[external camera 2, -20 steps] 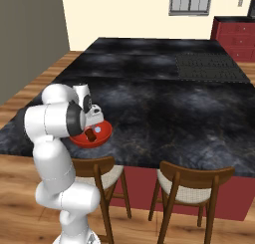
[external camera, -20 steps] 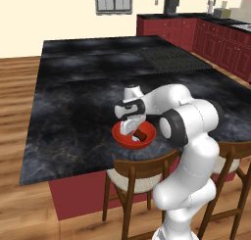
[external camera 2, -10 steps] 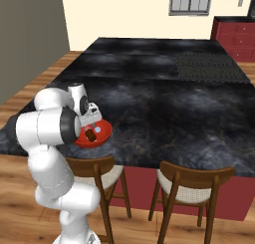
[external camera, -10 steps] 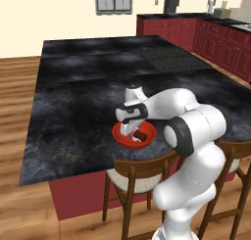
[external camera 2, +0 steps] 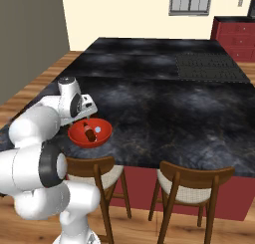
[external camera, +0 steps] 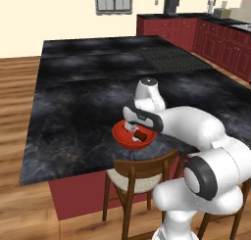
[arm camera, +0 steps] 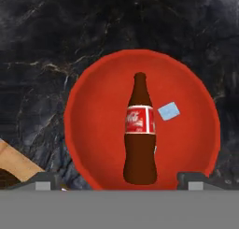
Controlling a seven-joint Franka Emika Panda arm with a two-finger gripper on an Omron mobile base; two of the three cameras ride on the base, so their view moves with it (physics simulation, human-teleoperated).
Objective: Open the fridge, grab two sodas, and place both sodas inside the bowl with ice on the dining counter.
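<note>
gripper (arm camera: 119, 181) hangs wide open above the bottle (arm camera: 139, 132) lying in the bowl (arm camera: 88, 125) (fingertips mostly cut off).

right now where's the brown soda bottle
The brown bottle lies on its side in the red bowl, beside an ice cube, near the dining counter's stool-side edge.

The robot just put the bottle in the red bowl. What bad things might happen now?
1. The bottle lies on its side in the bowl, so a bump might set it rolling.
2. The open gripper hovers close above it, fingertips either side; rising crookedly might clip the bottle or the rim.
3. The bowl sits near the counter edge, above a chair; a shove may push it off.
</note>
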